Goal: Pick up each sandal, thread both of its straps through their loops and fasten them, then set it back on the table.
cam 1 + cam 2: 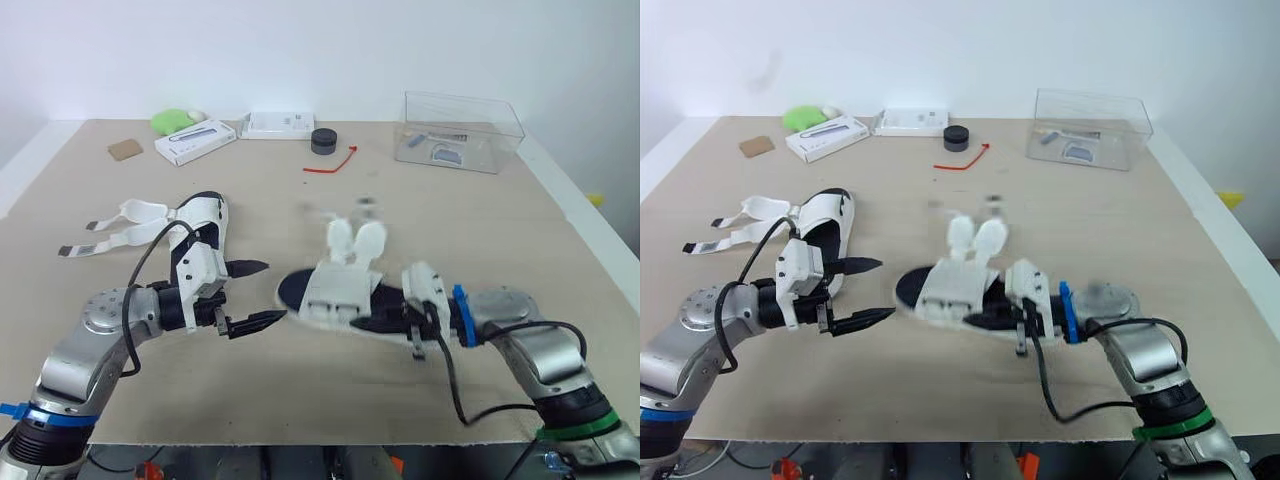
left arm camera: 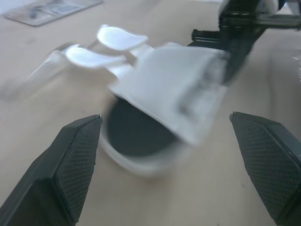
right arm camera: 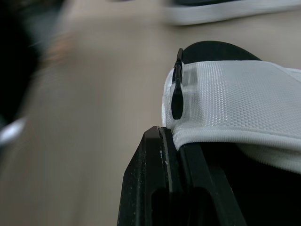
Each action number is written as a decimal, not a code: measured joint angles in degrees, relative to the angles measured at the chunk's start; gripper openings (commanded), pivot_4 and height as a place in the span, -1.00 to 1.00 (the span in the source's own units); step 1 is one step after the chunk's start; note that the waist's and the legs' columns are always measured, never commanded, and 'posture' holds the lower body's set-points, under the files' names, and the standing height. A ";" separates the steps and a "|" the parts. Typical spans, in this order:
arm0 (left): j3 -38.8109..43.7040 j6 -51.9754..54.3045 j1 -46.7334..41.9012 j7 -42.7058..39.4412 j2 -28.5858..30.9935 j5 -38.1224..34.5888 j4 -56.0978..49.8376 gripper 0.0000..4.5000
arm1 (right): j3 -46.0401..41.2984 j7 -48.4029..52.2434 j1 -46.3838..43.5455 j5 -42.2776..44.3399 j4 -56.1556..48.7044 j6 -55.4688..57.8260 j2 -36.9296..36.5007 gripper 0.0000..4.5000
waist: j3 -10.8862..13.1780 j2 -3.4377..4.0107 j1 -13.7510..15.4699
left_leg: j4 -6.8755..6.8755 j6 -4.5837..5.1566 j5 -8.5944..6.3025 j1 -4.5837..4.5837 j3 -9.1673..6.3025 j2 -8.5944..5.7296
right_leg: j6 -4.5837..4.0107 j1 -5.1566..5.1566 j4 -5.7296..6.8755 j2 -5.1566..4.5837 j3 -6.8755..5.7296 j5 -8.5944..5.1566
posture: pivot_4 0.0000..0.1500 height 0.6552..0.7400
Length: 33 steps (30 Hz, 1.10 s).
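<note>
Sandal (image 1: pixel 335 295) clamped in right fingers (image 3: pixel 155 188), left fingers (image 1: pixel 258 320) spread wide, empty

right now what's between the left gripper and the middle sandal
Only bare table: the left eye view shows a short strip of it between the open left gripper and the middle sandal.

Left sandal (image 1: pixel 203 232) — white, dark footbed — lies flat on the table (image 1: pixel 470 230), both straps (image 1: pixel 120 225) splayed open. Middle sandal (image 1: pixel 340 292), alike, has its straps seemingly loose, pointing away.
</note>
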 measured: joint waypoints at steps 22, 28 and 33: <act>-0.07 0.14 0.91 -1.24 0.19 -0.20 -0.67 1.00 | 2.27 8.85 -1.39 -4.39 6.14 -12.72 0.98 -0.97 | 0.03 -0.05 0.04 | 0.05 -0.11 0.08 0.04 0.02 -0.01 | 0.02 0.02 0.02 -0.01 0.02 0.10 | 1.00 1.00; -0.20 0.15 1.12 -1.29 0.19 -0.20 -0.73 1.00 | 2.31 9.66 -0.60 -4.39 5.22 -12.67 0.96 -0.97 | 0.03 -0.05 0.04 | 0.06 -0.12 0.09 0.05 0.03 -0.01 | 0.02 0.03 0.05 -0.01 0.02 0.11 | 1.00 1.00; -0.48 0.16 1.58 -2.00 0.20 -0.19 -0.74 1.00 | 2.31 9.89 -0.60 -4.53 5.91 -13.59 0.96 -0.97 | 0.03 -0.05 0.05 | 0.06 -0.12 0.08 0.05 0.03 -0.02 | 0.02 0.03 0.05 -0.01 0.03 0.10 | 1.00 1.00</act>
